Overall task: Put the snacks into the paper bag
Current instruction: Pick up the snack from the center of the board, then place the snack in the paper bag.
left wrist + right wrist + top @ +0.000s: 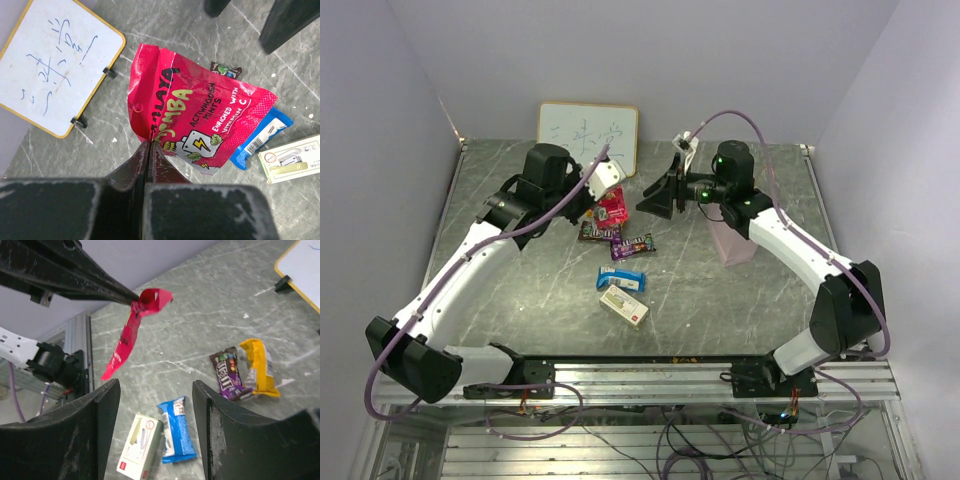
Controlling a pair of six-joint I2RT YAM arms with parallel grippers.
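The left fingers (125, 175) clamped the pink packet (195, 115) by its edge, dangling clear of the bench (720, 300) for bagging, while the right fingers (75, 440) stood parted and empty.

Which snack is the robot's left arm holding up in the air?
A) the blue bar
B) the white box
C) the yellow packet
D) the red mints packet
D: the left arm's fingers are pinched shut on an edge of the red mints packet, which dangles above the table.
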